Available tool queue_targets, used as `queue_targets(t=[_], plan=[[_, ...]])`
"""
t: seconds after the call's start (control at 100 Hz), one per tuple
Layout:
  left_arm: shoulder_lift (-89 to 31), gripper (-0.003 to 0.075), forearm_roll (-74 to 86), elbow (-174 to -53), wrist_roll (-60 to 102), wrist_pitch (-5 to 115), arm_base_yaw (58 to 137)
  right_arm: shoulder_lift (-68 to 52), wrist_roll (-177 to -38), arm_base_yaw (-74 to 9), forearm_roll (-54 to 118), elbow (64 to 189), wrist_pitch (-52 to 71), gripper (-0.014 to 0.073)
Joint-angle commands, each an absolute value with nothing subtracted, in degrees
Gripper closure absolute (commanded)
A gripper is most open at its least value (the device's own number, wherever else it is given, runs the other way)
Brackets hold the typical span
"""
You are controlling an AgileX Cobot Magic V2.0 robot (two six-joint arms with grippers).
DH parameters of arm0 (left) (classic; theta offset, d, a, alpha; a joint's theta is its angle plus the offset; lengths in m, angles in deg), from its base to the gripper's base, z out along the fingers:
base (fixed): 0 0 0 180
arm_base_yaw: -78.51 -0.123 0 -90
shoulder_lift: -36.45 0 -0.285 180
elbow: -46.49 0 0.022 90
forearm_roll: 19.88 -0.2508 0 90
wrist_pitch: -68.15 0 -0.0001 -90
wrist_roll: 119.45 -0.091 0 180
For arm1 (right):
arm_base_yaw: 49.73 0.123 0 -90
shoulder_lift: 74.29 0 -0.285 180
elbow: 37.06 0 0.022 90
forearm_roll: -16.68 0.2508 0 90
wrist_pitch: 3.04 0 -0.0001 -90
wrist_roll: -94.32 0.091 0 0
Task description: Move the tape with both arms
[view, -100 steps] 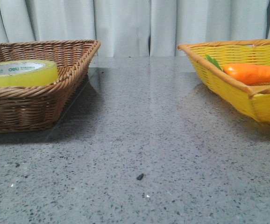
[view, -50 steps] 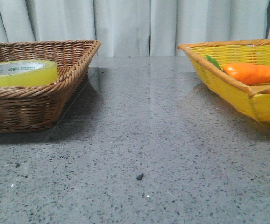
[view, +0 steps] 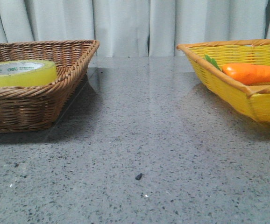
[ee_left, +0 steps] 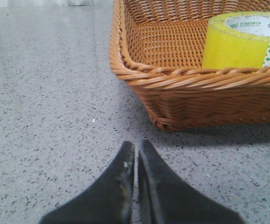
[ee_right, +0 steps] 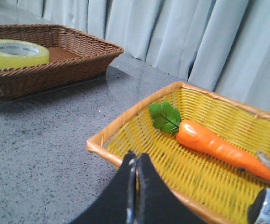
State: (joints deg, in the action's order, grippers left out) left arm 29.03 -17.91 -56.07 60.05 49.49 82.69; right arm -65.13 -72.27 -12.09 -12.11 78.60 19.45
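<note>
The tape (view: 20, 73) lies flat in the brown wicker basket (view: 41, 105) at the left edge of the front view, its core facing up and its side wall rising slightly above the near rim. This flat attitude leaves the roll's outer wall and its hollow centre as the likely grasp surfaces. In the left wrist view the tape (ee_left: 240, 44) occupies the upper right of the frame, behind the near wall of the brown wicker basket (ee_left: 195, 93); the patterned end strip faces the camera. The left gripper (ee_left: 136, 151) appears at the bottom centre of that frame, low over the grey stone table (ee_left: 46, 93) and outside the basket. Its fingers are pressed together with only a thin seam between them, and nothing is held. The right gripper (ee_right: 136, 163) appears at the bottom centre of the right wrist view, above the near rim of the yellow basket (ee_right: 125, 121). Its fingers are likewise closed together and empty. The yellow basket contains a carrot (ee_right: 219, 145), which lies diagonally across the weave and leaves bare weave at the near end. Judged from this layout, the task looks finished: the tape rests in the brown basket and neither gripper needs to grasp it again.
</note>
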Motion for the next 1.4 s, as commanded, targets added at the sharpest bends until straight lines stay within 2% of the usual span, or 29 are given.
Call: queue_targets(t=[0.0,0.24,0.45,0.46,0.5,0.61,1.39], plan=[[30.73,0.0741,-17.59,-55.61,60.23,52.97,82.57,-64.34,-72.21,-17.34,-8.64,77.0,7.96,0.066],[30.73,0.0741,-17.59,-55.61,60.23,52.97,82.57,-64.34,-78.08,-35.14,6.65,66.95,-11.77,0.066],[30.73,0.0741,-17.59,-55.61,60.23,52.97,82.57,-66.76,-78.25,-43.98,15.09,63.92,-11.77,0.066],[30.73,0.0741,-17.59,-55.61,60.23,52.97,82.57,-66.88,-84.44,-44.19,15.73,63.92,-6.86,0.066],[30.73,0.0741,-17.59,-55.61,60.23,52.97,82.57,-67.35,-88.02,-45.58,19.31,63.92,-3.04,0.066],[30.73,0.0741,-17.59,-55.61,60.23,52.97,82.57,-68.31,-90.32,-49.26,22.99,63.92,-0.42,0.066],[30.73,0.0741,-17.59,-55.61,60.23,52.97,82.57,-68.3,-90.32,-50.98,21.07,63.92,-0.42,0.066]])
